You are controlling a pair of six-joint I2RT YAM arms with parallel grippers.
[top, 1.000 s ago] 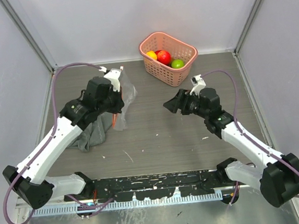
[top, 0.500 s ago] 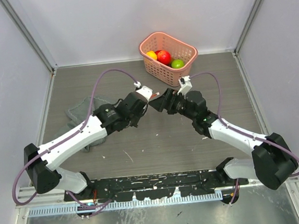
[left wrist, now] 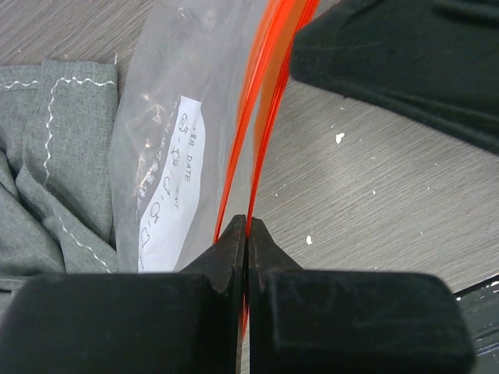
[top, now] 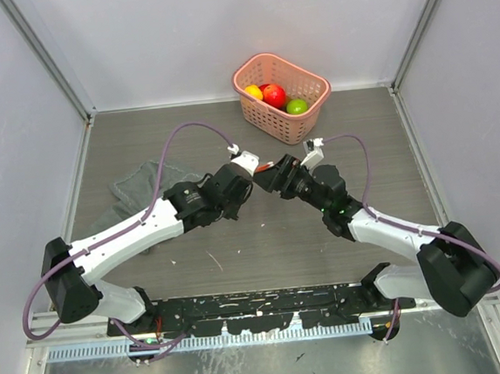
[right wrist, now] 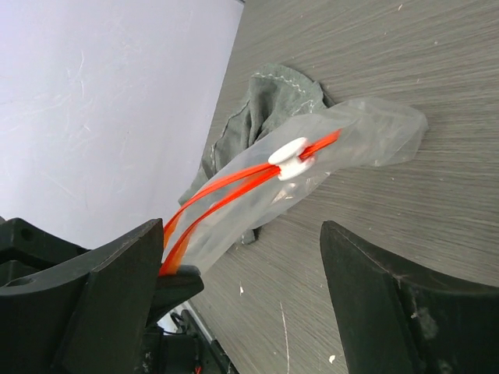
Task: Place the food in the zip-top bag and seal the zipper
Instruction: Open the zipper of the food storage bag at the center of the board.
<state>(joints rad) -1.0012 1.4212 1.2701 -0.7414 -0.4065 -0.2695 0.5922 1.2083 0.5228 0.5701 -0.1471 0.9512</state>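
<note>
The clear zip-top bag (left wrist: 160, 148) hangs by its mouth edge from my left gripper (left wrist: 248, 227), which is shut on one strip of the red-orange zipper (left wrist: 269, 93). The two zipper strips (right wrist: 226, 191) run apart from the white slider (right wrist: 290, 157), so the mouth is partly open. My right gripper (right wrist: 242, 234) stands wide open facing the bag's mouth, its left finger beside the zipper and nothing clamped. From above, both grippers meet mid-table (top: 260, 174) and the bag is mostly hidden under them. The food, red, orange and green fruit (top: 274, 96), lies in the pink basket (top: 309, 116).
A crumpled grey cloth (top: 136, 186) lies left of the bag, partly under the left arm, with its stitched hem (left wrist: 47, 179) close beside the bag. The pink basket stands at the back centre near the rear wall. Side walls bound the table on both sides.
The left arm has carried the bag from over the cloth at the left to mid-table. The right gripper has moved left to meet it and opened wider.
</note>
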